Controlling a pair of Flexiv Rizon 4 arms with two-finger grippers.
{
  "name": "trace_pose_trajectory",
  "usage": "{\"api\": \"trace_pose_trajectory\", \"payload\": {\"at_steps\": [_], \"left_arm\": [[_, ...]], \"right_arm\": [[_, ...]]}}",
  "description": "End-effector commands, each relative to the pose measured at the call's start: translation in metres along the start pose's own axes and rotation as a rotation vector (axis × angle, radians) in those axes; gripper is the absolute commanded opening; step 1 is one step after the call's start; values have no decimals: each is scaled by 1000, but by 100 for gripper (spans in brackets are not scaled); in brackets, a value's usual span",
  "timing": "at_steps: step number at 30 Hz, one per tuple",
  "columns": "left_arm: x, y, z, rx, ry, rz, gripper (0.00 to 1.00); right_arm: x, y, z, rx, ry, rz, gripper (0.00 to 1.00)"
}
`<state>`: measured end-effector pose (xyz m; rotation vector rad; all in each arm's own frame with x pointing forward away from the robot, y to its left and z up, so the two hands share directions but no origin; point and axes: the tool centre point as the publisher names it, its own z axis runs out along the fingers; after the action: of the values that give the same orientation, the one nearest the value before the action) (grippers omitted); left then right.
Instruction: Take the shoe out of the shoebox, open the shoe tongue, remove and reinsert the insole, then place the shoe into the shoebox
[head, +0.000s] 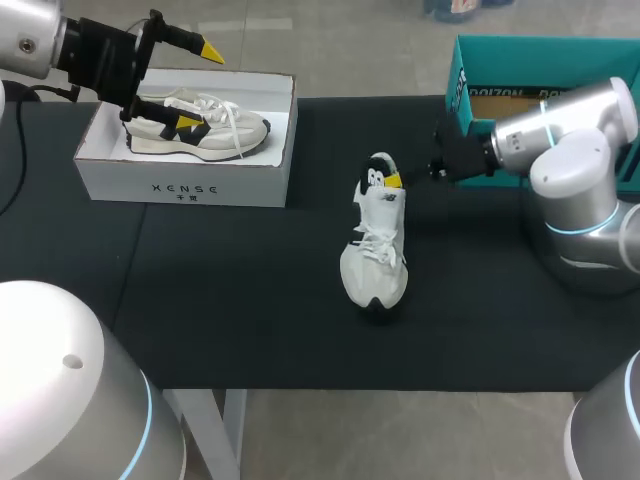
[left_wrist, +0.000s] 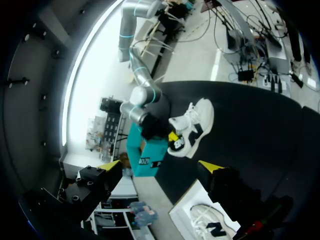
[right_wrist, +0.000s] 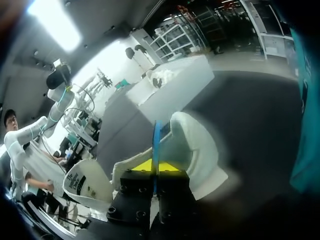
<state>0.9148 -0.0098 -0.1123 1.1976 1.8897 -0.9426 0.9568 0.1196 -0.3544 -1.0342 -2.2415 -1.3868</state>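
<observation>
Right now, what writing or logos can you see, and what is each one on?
White shoebox, front wall: dark capital letters, a brand name I won't read out; smaller marks beneath, too small.
Teal box, inner wall: print partly hidden, with the letters "OIZON" readable.
Shoe on the table, side: a logo, no readable words.

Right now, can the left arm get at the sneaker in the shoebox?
Probably yes. The left gripper hangs open right over the lidless shoebox, and nothing covers the sneaker inside. The right gripper is away, clamped on the other sneaker's insole.
</observation>
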Motion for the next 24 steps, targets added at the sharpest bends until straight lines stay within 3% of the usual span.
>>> {"api": "trace_pose_trajectory", "payload": {"at_steps": [1,6,8,19,24], "left_arm": [[0,-1,0,-1,3,0,100],[0,-1,0,-1,3,0,100],[0,-1,0,-1,3,0,100],[0,-1,0,-1,3,0,100],[0,-1,0,-1,3,0,100]], "right_arm": [[7,-13,6,4,4,8,0],[12,-26,13,27,9,28,0],[11,-26,13,26,8,31,30],[-2,15,1,-5,-22,-36,28],[-4,20,-1,-11,-30,-44,18]]}}
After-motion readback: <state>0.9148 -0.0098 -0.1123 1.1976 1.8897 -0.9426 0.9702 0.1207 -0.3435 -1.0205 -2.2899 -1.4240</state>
